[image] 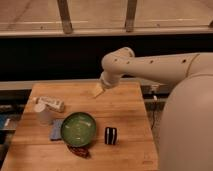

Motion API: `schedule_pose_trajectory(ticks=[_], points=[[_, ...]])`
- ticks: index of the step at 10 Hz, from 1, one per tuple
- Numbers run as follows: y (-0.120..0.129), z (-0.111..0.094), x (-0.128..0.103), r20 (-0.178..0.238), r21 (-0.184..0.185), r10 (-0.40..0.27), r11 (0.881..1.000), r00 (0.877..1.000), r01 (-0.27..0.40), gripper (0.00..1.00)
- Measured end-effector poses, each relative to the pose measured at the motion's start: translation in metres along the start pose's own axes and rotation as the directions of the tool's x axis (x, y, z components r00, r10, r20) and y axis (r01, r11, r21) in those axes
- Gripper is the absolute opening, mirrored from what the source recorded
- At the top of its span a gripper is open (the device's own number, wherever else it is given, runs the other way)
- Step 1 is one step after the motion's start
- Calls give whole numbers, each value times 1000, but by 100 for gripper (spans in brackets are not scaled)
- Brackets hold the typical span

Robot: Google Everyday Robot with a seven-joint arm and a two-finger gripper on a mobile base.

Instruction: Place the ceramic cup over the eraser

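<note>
The gripper (pixel 97 91) hangs over the back of the table (pixel 125 110) (spread or closed, I cannot tell). The cup (pixel 44 113) stands far left, near the green bowl (pixel 78 129). The eraser (pixel 110 135) sits just right of that bowl.

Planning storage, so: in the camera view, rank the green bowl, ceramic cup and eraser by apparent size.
1. green bowl
2. ceramic cup
3. eraser, smallest despite sitting nearer the camera
The pincer hangs above the table's far half.
</note>
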Motion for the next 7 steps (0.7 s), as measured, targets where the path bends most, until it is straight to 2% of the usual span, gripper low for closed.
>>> schedule_pose_trajectory(ticks=[2,7], points=[[-7,-1,3,-1,9,6,1000,1000,-6,80],[-1,-1,0,2,14,-2,1000,1000,2,80]])
